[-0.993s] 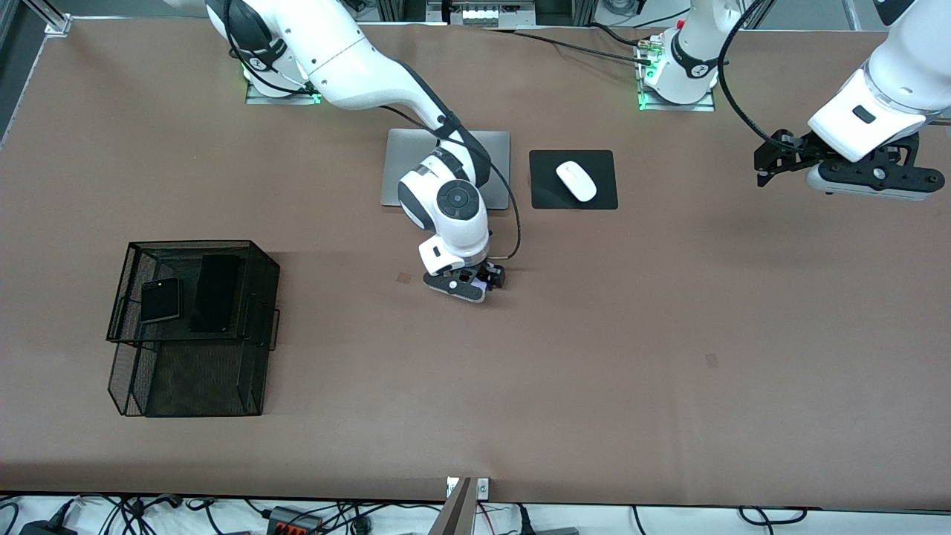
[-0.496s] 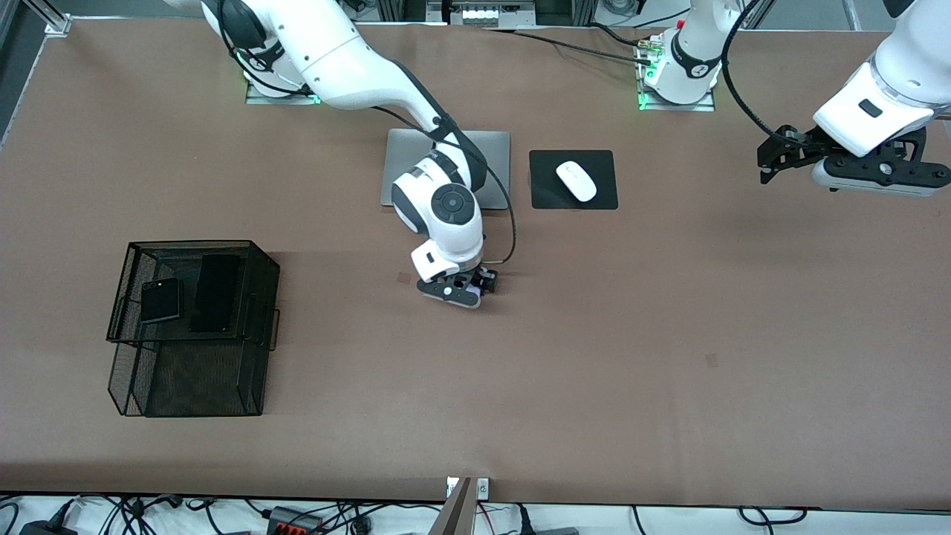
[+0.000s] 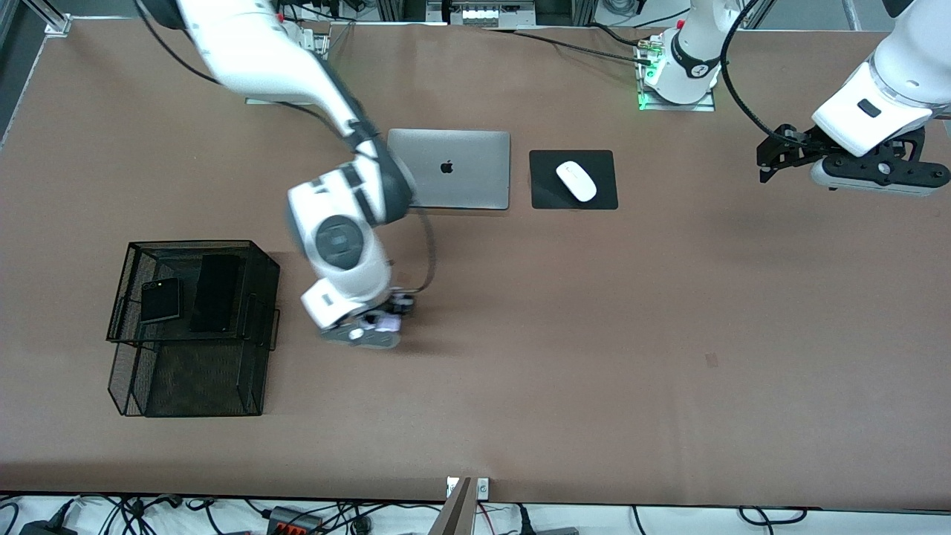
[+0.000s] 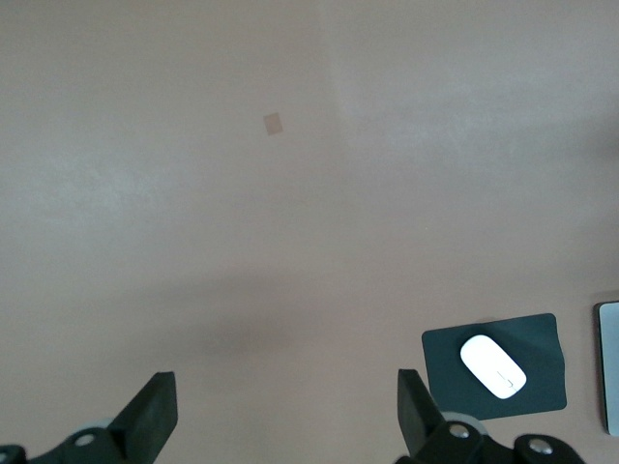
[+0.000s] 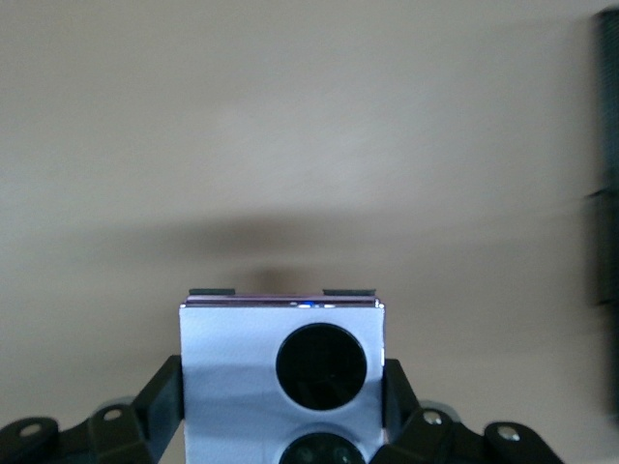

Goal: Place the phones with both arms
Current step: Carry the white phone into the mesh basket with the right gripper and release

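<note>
My right gripper (image 3: 375, 323) is shut on the lavender flip phone (image 3: 386, 322) and holds it above the bare table beside the black mesh basket (image 3: 260, 297). In the right wrist view the lavender phone (image 5: 232, 358) with its two black circles sits between the fingers (image 5: 162, 391). The small black flip phone (image 3: 160, 299) and the long slim black phone (image 3: 215, 293) lie in the basket's upper tier. My left gripper (image 3: 773, 156) is open and empty, up over the left arm's end of the table; in its wrist view the left gripper (image 4: 288, 411) shows only bare table between the fingers.
A closed silver laptop (image 3: 461, 169) lies near the robots' bases. Beside it a white mouse (image 3: 576, 180) sits on a black mouse pad (image 3: 546, 195); both show in the left wrist view, the mouse (image 4: 492, 365) on the pad (image 4: 537, 343).
My right arm has carried the lavender phone from the table's middle toward the mesh basket, uncovering the laptop. The left gripper rose slightly, then held still.
</note>
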Robot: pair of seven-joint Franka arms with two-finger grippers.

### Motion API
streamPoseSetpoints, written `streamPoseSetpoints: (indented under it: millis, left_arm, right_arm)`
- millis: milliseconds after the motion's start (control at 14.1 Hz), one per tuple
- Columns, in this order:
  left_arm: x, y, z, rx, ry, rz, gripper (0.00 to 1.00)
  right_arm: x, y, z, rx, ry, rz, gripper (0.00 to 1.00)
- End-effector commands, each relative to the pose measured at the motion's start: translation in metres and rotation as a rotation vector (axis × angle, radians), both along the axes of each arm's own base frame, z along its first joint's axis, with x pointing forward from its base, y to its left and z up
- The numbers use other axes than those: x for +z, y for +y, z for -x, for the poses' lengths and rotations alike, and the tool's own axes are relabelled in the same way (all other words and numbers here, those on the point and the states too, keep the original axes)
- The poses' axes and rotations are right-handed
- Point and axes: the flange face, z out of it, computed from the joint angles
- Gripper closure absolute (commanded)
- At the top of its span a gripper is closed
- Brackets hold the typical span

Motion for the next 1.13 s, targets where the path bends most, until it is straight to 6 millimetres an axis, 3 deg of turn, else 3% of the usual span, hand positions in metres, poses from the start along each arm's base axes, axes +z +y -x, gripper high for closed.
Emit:
streamPoseSetpoints:
  millis: [0, 355, 496, 780, 993, 1064]
  left_arm:
    - [0.007, 0.0, -0.001, -0.009, 0.014, 0.023, 0.0]
    - [0.007, -0.001, 0.0, -0.009, 0.016, 0.023, 0.0]
    - [0.007, 0.0, 0.0, -0.01, 0.016, 0.021, 0.0]
    - [0.007, -0.002, 0.0, -0.014, 0.016, 0.021, 0.0]
    - [0.007, -0.002, 0.0, -0.017, 0.016, 0.021, 0.0]
    - [0.007, -0.002, 0.0, -0.017, 0.016, 0.021, 0.0]
  right_arm:
    - [0.023, -0.049, -0.013, 0.043, 0.031, 0.008, 0.72]
    - [0.049, -0.178, -0.058, 0.09, 0.005, 0.003, 0.72]
    - [0.047, -0.219, -0.069, 0.116, -0.006, 0.03, 0.72]
    - [0.027, -0.289, -0.088, 0.235, -0.062, 0.097, 0.71]
    - [-0.005, -0.322, -0.096, 0.269, -0.083, 0.093, 0.71]
    - [-0.012, -0.324, -0.096, 0.263, -0.09, 0.079, 0.7]
